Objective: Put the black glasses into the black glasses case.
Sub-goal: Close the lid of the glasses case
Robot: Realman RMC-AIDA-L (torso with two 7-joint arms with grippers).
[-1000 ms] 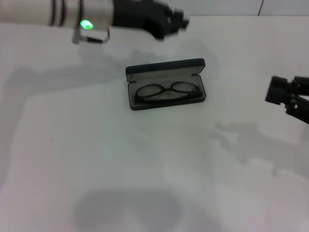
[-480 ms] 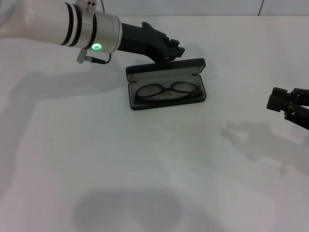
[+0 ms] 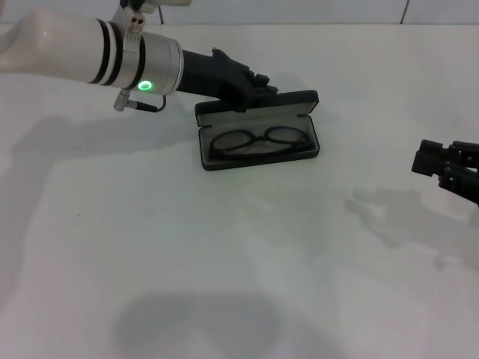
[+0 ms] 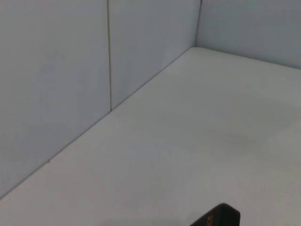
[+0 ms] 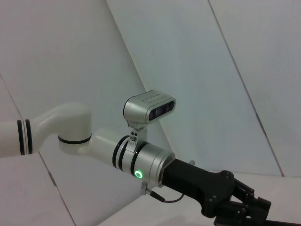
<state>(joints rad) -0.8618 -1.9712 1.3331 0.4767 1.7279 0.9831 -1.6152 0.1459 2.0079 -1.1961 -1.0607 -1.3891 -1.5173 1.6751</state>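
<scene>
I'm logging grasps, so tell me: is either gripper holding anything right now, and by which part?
Nothing is visibly held. The black glasses lie inside the open black glasses case. The left gripper is at the raised lid's back edge; the right gripper sits apart, empty.

Head view: even, bright overhead light on the white table (image 3: pixel 224 262), no hard glare. Soft grey shadows: a broad blob near the front edge, my left arm (image 3: pixel 90 56) throws one toward the left edge, a fainter patch by the right edge. Slight haze throughout. Left wrist view is flat, low-contrast, soft. Right wrist view is crisp; green lamp (image 5: pixel 138 174) glows.
</scene>
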